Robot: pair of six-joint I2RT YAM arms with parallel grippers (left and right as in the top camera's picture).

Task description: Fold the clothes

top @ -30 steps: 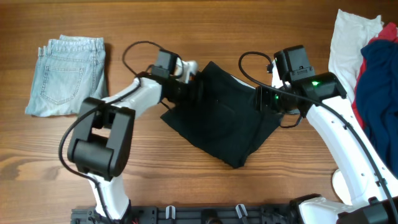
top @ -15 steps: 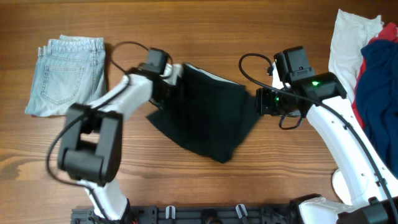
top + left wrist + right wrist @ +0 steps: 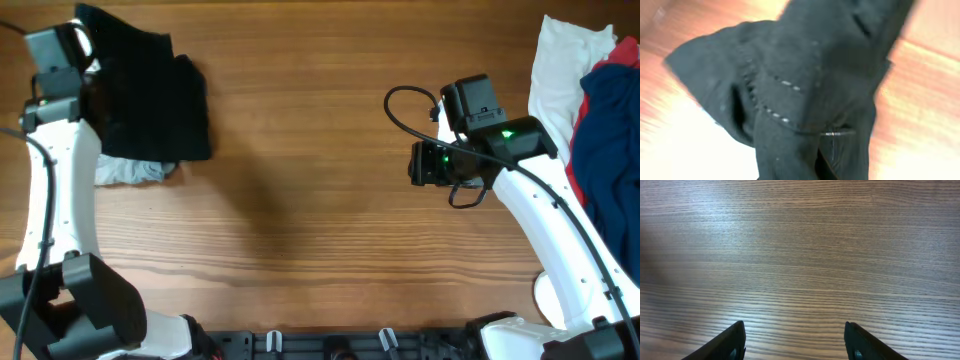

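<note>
1. Black garment (image 3: 150,95): it now hangs from the left end effector at the far-left rear of the table (image 3: 300,200). A second ago it was spread at the table's centre, between the two arms.
2. Left end effector (image 3: 88,62): closed, with the black garment in its grip. Its arm has swung from the centre out to the left edge. In the left wrist view dark fabric (image 3: 810,90) with a line of pale stitching fills the middle of the frame, blurred, and the fingers themselves are hidden.
3. Folded light-blue jeans (image 3: 130,172): they keep their earlier place at the left. The black garment now covers most of them, and only a pale lower edge shows.
4. Right end effector (image 3: 412,163): it is in the same spot right of centre. Its jaws stand well apart and hold nothing, where earlier they were at the garment's right edge. In the right wrist view the end effector (image 3: 795,330) shows its two tips over bare wood grain (image 3: 800,240).
5. Pile at the right edge: the white garment (image 3: 555,60), red garment (image 3: 603,72) and navy garment (image 3: 610,150) lie unchanged, overlapping one another.
</note>
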